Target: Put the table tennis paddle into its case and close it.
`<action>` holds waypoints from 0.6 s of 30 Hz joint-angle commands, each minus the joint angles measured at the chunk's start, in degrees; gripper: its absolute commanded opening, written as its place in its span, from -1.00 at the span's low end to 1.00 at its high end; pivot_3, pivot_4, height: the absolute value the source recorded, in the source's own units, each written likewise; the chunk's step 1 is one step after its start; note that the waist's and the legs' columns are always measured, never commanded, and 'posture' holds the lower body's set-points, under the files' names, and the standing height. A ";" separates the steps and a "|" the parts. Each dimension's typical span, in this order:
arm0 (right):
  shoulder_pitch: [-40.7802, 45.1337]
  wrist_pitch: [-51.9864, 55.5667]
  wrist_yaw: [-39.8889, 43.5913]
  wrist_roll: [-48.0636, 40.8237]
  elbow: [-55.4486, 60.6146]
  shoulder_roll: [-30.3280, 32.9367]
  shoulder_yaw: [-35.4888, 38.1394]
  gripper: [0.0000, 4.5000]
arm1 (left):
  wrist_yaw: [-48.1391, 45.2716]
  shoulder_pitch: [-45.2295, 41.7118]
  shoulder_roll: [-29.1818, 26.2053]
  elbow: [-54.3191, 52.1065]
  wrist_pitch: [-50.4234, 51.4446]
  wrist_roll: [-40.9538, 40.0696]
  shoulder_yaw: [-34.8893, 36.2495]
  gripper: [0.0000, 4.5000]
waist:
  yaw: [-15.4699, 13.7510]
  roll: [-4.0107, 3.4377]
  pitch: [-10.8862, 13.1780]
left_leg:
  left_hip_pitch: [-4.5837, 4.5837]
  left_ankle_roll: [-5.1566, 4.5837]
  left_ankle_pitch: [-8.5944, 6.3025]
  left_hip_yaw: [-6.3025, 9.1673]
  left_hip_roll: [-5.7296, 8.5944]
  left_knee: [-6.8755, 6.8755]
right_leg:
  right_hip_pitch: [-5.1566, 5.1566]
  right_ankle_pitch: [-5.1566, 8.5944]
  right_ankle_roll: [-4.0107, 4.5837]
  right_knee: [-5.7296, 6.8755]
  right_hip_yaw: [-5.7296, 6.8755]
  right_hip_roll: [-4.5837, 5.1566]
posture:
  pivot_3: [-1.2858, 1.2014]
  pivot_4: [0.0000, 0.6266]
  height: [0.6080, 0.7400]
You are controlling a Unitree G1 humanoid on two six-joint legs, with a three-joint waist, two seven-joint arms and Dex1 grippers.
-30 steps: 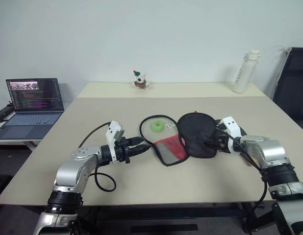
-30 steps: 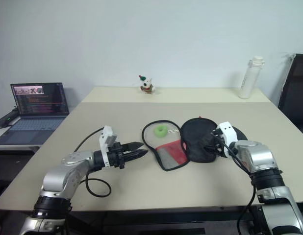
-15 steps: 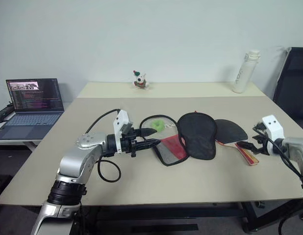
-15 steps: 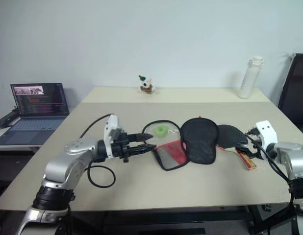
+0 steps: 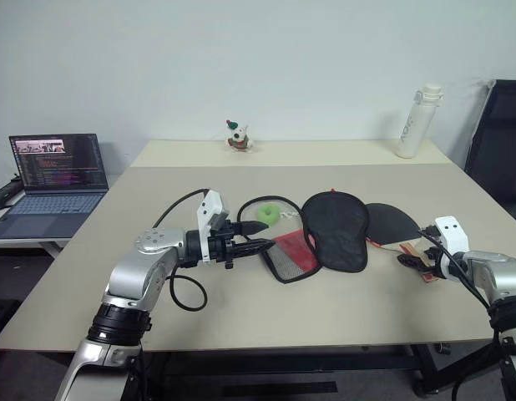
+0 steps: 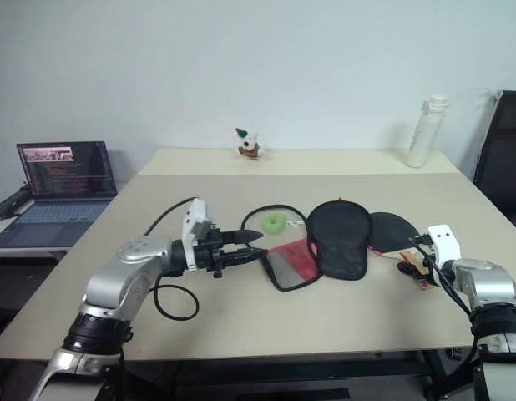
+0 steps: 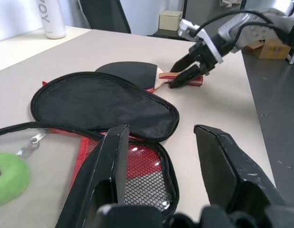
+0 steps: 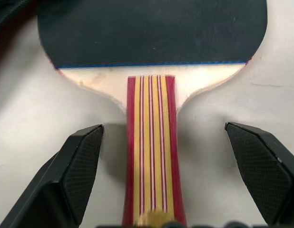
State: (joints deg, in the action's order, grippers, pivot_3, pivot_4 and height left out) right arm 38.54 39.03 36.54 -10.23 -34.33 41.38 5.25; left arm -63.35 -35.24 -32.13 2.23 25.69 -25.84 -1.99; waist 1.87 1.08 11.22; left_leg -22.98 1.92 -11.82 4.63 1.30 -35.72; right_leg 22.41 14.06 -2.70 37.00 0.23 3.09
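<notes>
Beige table [image 5: 241, 326] is seen bearing everything. Nearest, the right gripper [image 8: 171, 178] is spread wide astride the handle of the table tennis paddle [image 5: 393, 225], nothing pinched. The left gripper [image 5: 260, 236] is held parted, empty, just beside the unzipped case [image 5: 325, 234]. Farther back, a bottle [image 5: 415, 122] is stood.

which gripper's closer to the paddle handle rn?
Right. The right gripper is open and straddles the paddle's handle, a finger on each side. The left gripper hovers open by the case, well across the table from it.
</notes>
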 commanded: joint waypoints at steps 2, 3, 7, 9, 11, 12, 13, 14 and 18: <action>2.05 -2.65 -0.89 0.90 -3.02 -0.93 0.36 0.92 | 0.22 0.70 -1.04 -2.66 -0.64 -0.52 1.41 0.05 | 0.02 0.00 0.00 | 0.02 0.00 0.00 0.00 0.00 -0.02 | -0.03 -0.01 -0.01 0.00 -0.02 0.00 | 0.03 -0.52 1.00; 2.15 -2.86 -0.96 0.98 -3.33 -1.12 0.34 0.83 | 0.37 0.98 -1.18 -2.90 -0.54 -0.58 1.53 0.05 | 0.02 0.00 0.00 | 0.04 0.00 0.00 0.00 0.00 -0.03 | -0.05 -0.01 -0.01 0.00 -0.02 0.00 | 0.03 -0.52 1.00; 2.59 -3.81 -2.78 1.64 -4.82 -1.60 1.12 0.26 | 0.98 2.12 -1.62 -3.92 -0.32 -0.73 1.98 0.05 | 0.02 0.01 -0.01 | 0.05 0.00 0.00 0.00 0.00 -0.04 | -0.06 -0.02 -0.02 0.01 -0.04 0.00 | 0.03 -0.52 1.00; 3.56 -4.12 -4.92 1.24 -5.79 -1.65 2.95 -0.05 | 1.33 2.61 -1.79 -4.46 -0.10 -0.97 2.25 0.05 | 0.02 0.01 0.00 | 0.06 0.00 0.00 0.00 0.00 -0.05 | -0.07 -0.02 -0.02 0.01 -0.04 0.00 | 0.03 -0.52 1.00; 4.09 -4.71 -5.99 1.25 -6.45 -1.49 3.62 -0.36 | 1.63 2.84 -1.87 -4.74 -0.05 -1.07 2.27 0.05 | -0.04 0.01 0.00 | 0.05 0.00 0.00 -0.01 0.01 -0.08 | -0.07 -0.04 -0.03 0.02 -0.07 0.01 | 0.03 -0.52 1.00; 4.42 -4.97 -6.77 1.10 -6.36 -1.16 4.36 -0.49 | 1.83 3.02 -1.92 -4.80 -0.11 -1.11 2.29 0.05 | -0.07 0.01 0.00 | 0.06 0.00 0.00 0.00 0.01 -0.10 | -0.09 -0.04 -0.03 0.02 -0.06 0.01 | 0.03 -0.52 1.00; 4.74 -5.16 -7.45 0.96 -6.19 -0.81 5.07 -0.53 | 1.98 3.16 -1.95 -4.86 -0.11 -1.18 2.32 0.05 | -0.08 0.01 0.00 | 0.05 0.00 0.00 0.00 0.01 -0.10 | -0.09 -0.04 -0.03 0.01 -0.06 0.02 | 0.03 -0.52 1.00; 4.95 -5.29 -7.91 0.89 -6.05 -0.58 5.59 -0.53 | 2.10 3.28 -1.98 -4.93 -0.11 -1.25 2.34 0.05 | -0.11 0.00 0.00 | 0.04 0.00 0.00 0.00 0.01 -0.10 | -0.09 -0.04 -0.03 0.01 -0.07 0.02 | 0.03 -0.52 1.00; 7.07 -4.13 -10.44 -0.84 -3.49 1.48 9.74 -0.53 | 2.22 3.98 -2.26 -4.95 -0.30 -1.35 2.52 0.05 | -0.25 -0.18 0.12 | -0.05 -0.01 0.00 0.00 0.01 -0.06 | -0.02 -0.04 -0.04 -0.03 -0.08 0.06 | 0.03 -0.52 1.00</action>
State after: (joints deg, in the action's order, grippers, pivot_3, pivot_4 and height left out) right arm 42.49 35.51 27.35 -9.50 -41.32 40.04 11.01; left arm -61.35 -31.19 -33.69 -0.39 25.86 -26.35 -1.05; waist 1.62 0.90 11.34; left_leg -23.04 1.92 -11.81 4.61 1.32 -35.76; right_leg 22.42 14.03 -2.74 36.98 0.12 3.16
